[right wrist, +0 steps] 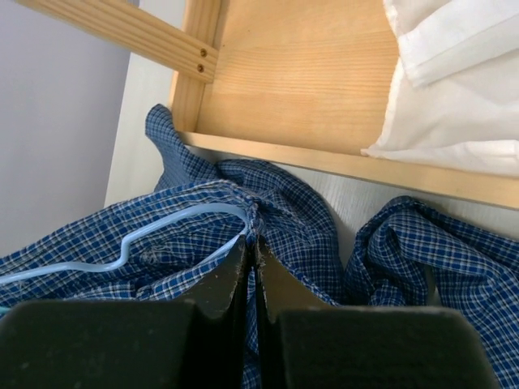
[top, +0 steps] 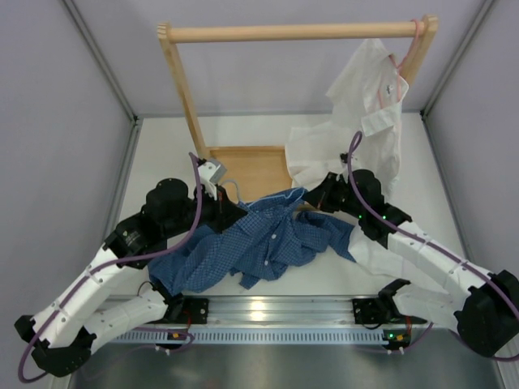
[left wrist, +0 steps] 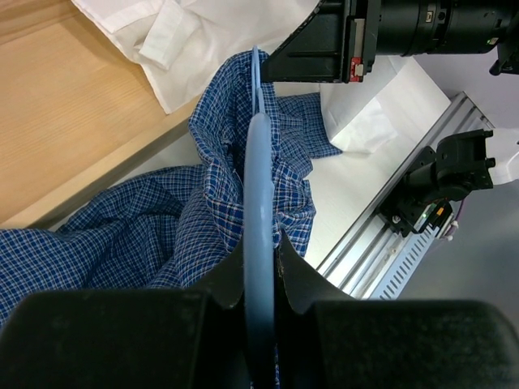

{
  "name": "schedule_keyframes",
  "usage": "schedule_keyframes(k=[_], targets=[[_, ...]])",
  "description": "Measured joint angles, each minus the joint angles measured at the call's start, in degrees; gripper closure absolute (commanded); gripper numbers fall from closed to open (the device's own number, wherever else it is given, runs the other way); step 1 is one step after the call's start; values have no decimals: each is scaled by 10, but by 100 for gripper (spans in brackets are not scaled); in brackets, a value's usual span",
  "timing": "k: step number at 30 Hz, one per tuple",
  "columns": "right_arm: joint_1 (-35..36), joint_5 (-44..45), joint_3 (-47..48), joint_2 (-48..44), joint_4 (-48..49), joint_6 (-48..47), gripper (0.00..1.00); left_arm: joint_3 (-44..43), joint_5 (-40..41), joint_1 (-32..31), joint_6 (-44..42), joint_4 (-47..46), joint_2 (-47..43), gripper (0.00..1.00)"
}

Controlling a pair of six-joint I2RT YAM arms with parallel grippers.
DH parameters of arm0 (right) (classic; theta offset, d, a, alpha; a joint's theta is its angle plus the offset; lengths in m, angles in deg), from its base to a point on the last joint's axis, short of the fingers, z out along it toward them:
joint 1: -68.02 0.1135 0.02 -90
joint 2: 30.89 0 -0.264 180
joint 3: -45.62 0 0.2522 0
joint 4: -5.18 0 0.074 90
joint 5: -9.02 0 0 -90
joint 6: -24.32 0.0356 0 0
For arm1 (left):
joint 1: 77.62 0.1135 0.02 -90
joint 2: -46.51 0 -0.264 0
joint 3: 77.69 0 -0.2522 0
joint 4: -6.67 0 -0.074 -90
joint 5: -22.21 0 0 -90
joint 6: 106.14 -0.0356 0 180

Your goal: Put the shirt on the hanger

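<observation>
The blue checked shirt (top: 268, 243) lies crumpled on the table in front of the wooden rack. My left gripper (top: 229, 207) is at the shirt's left upper edge, shut on the light-blue hanger (left wrist: 259, 162). The hanger's wire runs from the jaws (left wrist: 261, 243) into the shirt (left wrist: 203, 219). My right gripper (top: 312, 197) is at the shirt's upper right. In the right wrist view it (right wrist: 252, 241) is shut on a fold of shirt cloth (right wrist: 300, 219). The hanger's end (right wrist: 162, 223) lies inside the shirt opening next to the pinched fold.
A wooden rack (top: 300, 32) stands at the back, with its base board (top: 247, 166) just behind the shirt. A white shirt (top: 365, 121) hangs on a pink hanger (top: 405, 57) at the rack's right end and drapes onto the table. A metal rail (top: 268, 312) runs along the near edge.
</observation>
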Motion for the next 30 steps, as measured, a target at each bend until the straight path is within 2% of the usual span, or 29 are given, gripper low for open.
schedule_keyframes(k=[9,15,23,30], targets=[[-2,37,-14,-13,45,0,100,15,-5,0,0,-5,-18,100],[-8,30,8,21,76,-18,100,33,-18,0,0,-13,-24,100],[-10,5,27,18,109,-54,100,33,14,0,1,0,-25,100],[-8,-69,28,-19,152,-40,100,-15,74,0,12,19,5,100]])
